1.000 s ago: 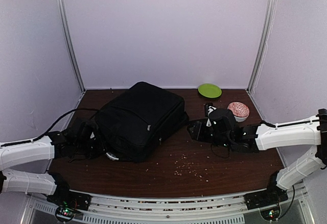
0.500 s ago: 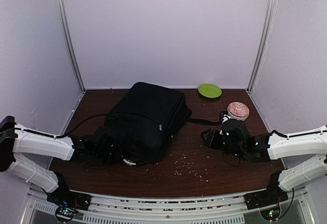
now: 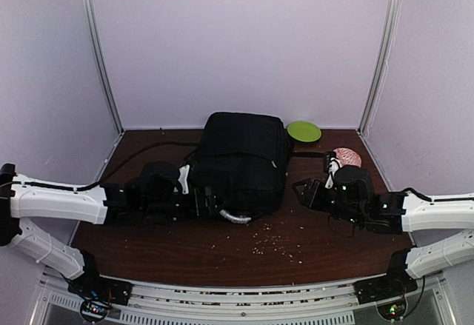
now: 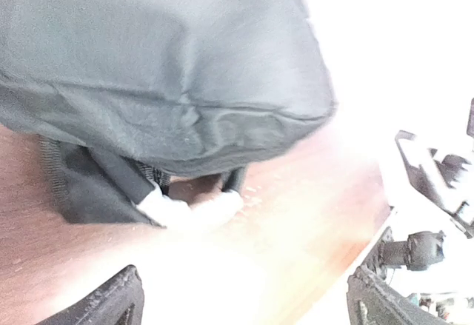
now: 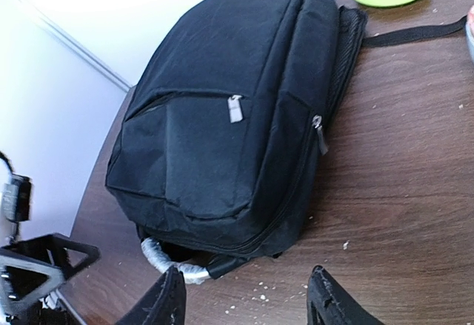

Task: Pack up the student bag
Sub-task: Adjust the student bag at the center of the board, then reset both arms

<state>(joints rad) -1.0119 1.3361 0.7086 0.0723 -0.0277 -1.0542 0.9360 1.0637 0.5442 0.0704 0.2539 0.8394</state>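
Observation:
The student bag (image 3: 241,158), a large black backpack, lies flat in the middle of the table. Its grey-white handle (image 3: 237,218) points toward the near edge. In the left wrist view the bag (image 4: 163,66) fills the top, with the handle (image 4: 189,208) just below it. My left gripper (image 4: 244,303) stands wide open a short way from the handle, holding nothing. It sits at the bag's near left corner (image 3: 213,203). My right gripper (image 5: 248,303) is open and empty on the bag's (image 5: 229,110) near right side (image 3: 302,192), and the handle (image 5: 174,262) lies left of its fingers.
A green plate (image 3: 304,131) lies at the back right. A pink patterned bowl (image 3: 346,158) stands by my right arm. The bag's black strap (image 5: 415,32) trails toward the bowl. Pale crumbs (image 3: 274,243) are scattered on the brown table (image 3: 185,251) in front of the bag.
The bag has slid right and turned square to the back wall. My left gripper has opened and come off the handle. My right gripper has drawn back to the right.

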